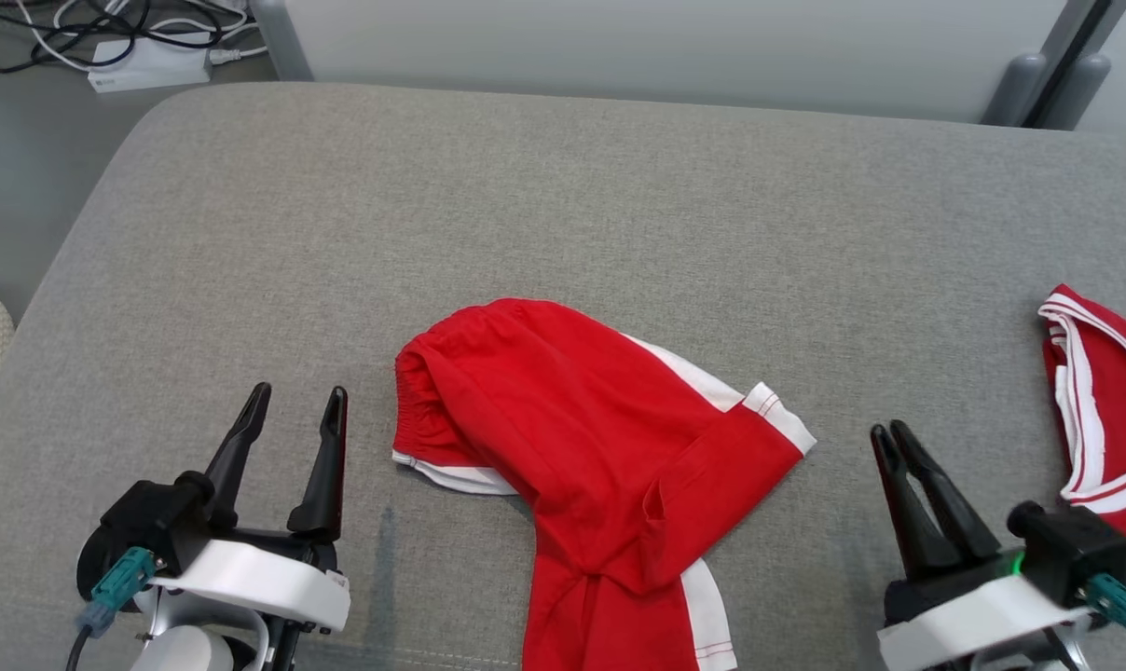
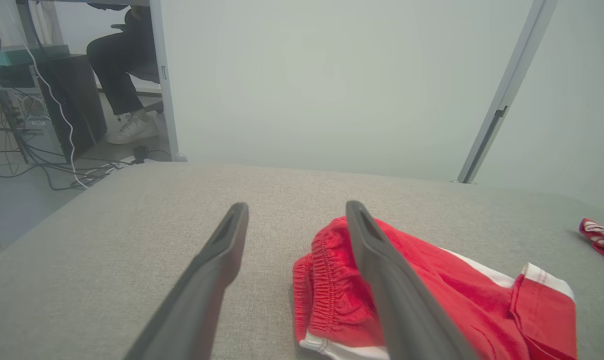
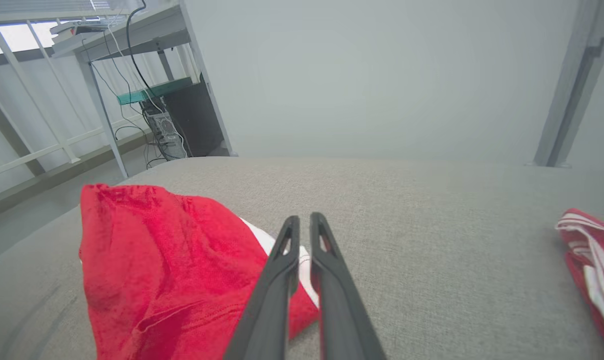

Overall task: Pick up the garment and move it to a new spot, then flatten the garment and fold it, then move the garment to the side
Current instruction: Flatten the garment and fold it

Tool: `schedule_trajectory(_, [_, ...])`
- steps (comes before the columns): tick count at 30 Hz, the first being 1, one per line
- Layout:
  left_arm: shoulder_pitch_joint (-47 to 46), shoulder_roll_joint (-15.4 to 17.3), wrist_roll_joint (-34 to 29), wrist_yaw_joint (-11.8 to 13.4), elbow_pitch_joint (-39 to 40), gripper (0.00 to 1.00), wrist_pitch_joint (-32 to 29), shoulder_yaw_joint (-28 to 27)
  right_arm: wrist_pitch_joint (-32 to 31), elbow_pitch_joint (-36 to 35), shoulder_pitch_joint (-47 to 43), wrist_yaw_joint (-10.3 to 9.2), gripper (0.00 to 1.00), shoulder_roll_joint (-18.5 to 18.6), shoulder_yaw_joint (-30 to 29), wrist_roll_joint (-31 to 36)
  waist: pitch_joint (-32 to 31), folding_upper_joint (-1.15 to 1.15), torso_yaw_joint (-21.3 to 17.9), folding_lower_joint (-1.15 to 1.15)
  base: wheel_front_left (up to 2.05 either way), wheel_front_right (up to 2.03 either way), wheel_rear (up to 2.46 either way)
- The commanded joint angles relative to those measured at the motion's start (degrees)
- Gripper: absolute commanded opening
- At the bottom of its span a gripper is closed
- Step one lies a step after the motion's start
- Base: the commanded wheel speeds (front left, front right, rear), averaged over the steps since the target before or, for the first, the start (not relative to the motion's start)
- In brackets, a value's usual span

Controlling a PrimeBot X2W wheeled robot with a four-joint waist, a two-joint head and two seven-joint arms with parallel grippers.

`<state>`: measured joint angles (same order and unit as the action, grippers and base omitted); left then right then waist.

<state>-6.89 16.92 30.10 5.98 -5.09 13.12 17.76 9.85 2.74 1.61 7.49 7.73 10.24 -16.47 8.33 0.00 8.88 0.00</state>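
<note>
The garment [image 1: 582,419] is a pair of red shorts with white side stripes, lying crumpled at the middle front of the grey cushioned surface [image 1: 563,186], one leg lying toward the front edge. My left gripper [image 1: 299,394] stands open just left of the elastic waistband, touching nothing. In the left wrist view the left gripper [image 2: 297,206] points past the shorts [image 2: 432,280], whose waistband lies behind its right finger. My right gripper [image 1: 887,431] hovers right of the white-hemmed leg, its fingers parted by a narrow gap and holding nothing. The right wrist view shows the right gripper [image 3: 304,218] beside the red cloth [image 3: 152,250].
A second red garment with white trim [image 1: 1099,410] lies at the right edge of the surface. A white power strip and cables [image 1: 144,61] sit on the floor at the back left. A seated person's legs [image 2: 122,65] show beyond a desk.
</note>
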Motion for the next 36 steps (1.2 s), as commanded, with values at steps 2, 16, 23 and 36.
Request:
schedule_trajectory(2, [-0.29, 2.1, -0.28, 0.77, 2.0, 1.0, -0.41, -2.53, 2.4, -1.26, -1.42, 0.0, 1.0, -0.74, -1.76, 1.28, -0.82, 0.0, -1.35, 0.0, 0.0, 0.0, 0.0])
schedule_trajectory(16, [4.57, 5.45, -0.69, 3.41, 4.55, 1.0, -3.96, -3.26, 5.01, -2.06, -8.51, 0.0, 1.0, -1.7, -4.73, 6.16, -3.34, 0.0, -4.55, 0.0, 0.0, 0.0, 0.0])
schedule_trajectory(23, [7.27, 6.0, -0.11, 4.53, 6.2, 1.0, -4.39, -3.87, 5.09, -3.69, -12.05, 0.0, 1.0, -1.35, -4.57, 7.6, -5.46, 0.0, -4.28, 0.0, 0.0, 0.0, 0.0])
schedule_trajectory(36, [8.11, 6.2, 0.21, 5.25, 7.73, 1.0, -5.13, -3.42, 4.6, -4.38, -12.88, 0.0, 1.0, -1.17, -4.25, 7.18, -6.6, 0.0, -3.05, 0.0, 0.0, 0.0, 0.0])
